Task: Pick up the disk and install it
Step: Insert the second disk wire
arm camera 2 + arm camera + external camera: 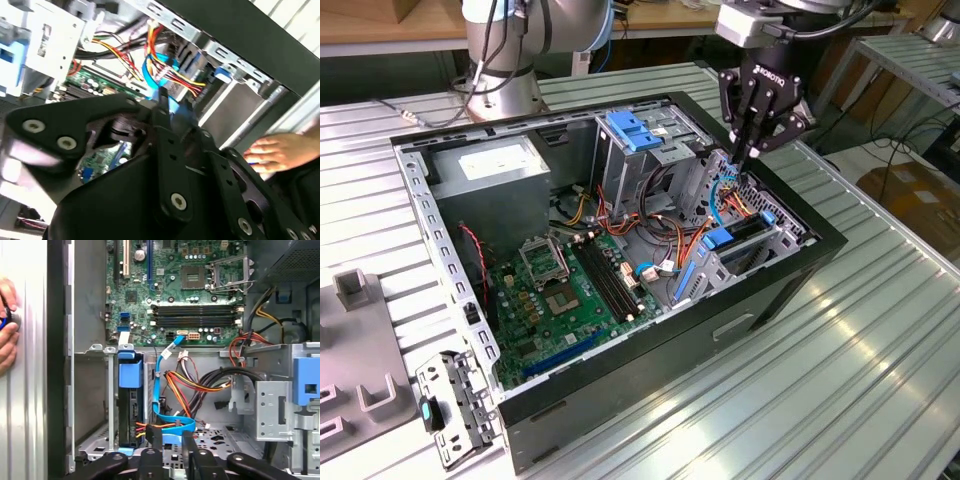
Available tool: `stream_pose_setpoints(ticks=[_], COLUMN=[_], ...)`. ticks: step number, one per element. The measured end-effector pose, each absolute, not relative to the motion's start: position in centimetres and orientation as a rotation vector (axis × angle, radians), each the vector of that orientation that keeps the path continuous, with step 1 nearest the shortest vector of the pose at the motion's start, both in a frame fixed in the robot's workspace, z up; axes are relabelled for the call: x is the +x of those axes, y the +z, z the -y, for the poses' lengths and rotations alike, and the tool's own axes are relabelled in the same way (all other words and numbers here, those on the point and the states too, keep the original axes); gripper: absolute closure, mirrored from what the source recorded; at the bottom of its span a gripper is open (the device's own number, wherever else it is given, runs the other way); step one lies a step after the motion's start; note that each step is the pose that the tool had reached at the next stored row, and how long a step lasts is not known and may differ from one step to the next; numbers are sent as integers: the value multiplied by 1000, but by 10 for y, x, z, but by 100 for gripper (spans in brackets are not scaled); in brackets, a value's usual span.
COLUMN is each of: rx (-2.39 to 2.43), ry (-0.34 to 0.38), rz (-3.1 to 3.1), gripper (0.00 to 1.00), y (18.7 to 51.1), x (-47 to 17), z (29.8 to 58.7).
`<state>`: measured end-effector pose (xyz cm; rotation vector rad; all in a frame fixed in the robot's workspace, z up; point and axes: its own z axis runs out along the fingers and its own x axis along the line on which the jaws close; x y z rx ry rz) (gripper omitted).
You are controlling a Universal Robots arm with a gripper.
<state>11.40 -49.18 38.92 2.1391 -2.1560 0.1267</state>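
Overhead, black end effector [752,152] above flat blue cable [167,422].

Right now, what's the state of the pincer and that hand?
Pincer: cannot be told; hangs above cables in the case.
Person's hand: beside the case; grip cannot be told.

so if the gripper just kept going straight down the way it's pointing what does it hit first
Most likely the flat light-blue ribbon cable looped right at the gripper fingertips, with the perforated grey metal bay floor beneath it. Depth is hard to judge here.
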Motion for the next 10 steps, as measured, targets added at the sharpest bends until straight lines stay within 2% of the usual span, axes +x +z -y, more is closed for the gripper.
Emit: stream_pose_setpoints(ticks=[1, 2, 10], rx=[2130, 2124, 2095], ry=[145, 156, 211], rz=[2147, 2141, 2112], gripper=[71, 64, 64], y=[389, 388, 382], x=[114, 114, 114], z=[492, 491, 488])
